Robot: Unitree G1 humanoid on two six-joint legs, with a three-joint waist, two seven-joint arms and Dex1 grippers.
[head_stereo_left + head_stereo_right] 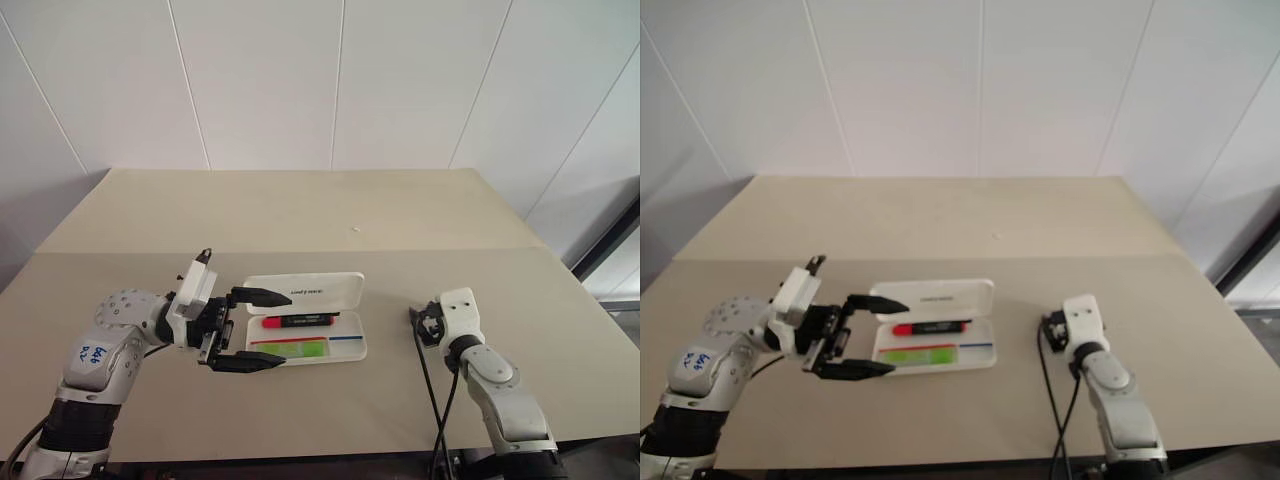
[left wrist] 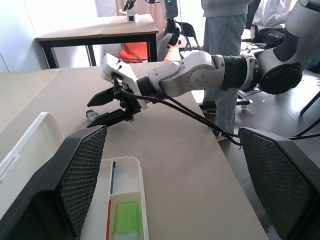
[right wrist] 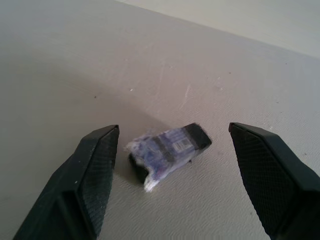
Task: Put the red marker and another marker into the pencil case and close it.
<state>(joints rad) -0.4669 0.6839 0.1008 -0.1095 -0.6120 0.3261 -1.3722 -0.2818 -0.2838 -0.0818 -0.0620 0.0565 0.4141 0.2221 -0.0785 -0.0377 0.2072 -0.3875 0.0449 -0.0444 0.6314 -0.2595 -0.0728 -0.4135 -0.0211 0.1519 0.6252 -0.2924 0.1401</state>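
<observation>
The white pencil case (image 1: 345,350) lies open at the table's middle, its lid (image 1: 305,289) folded back behind the tray. The red marker (image 1: 298,321) rests in the tray's rear part. The other marker, a light-green highlighter (image 1: 300,350), lies in the front part and also shows in the left wrist view (image 2: 127,217). My left gripper (image 1: 262,330) hovers at the case's left end, pointing right, open and empty, with its fingertips (image 1: 275,297) straddling that end. My right gripper (image 2: 100,107) is open and low over the table, right of the case.
A small dark block with a bluish label (image 3: 167,147) lies on the table between my right gripper's fingers (image 3: 95,165). A black cable (image 1: 422,385) trails from the right arm. A person (image 2: 225,30) stands beyond the table's right edge, near another table (image 2: 100,27).
</observation>
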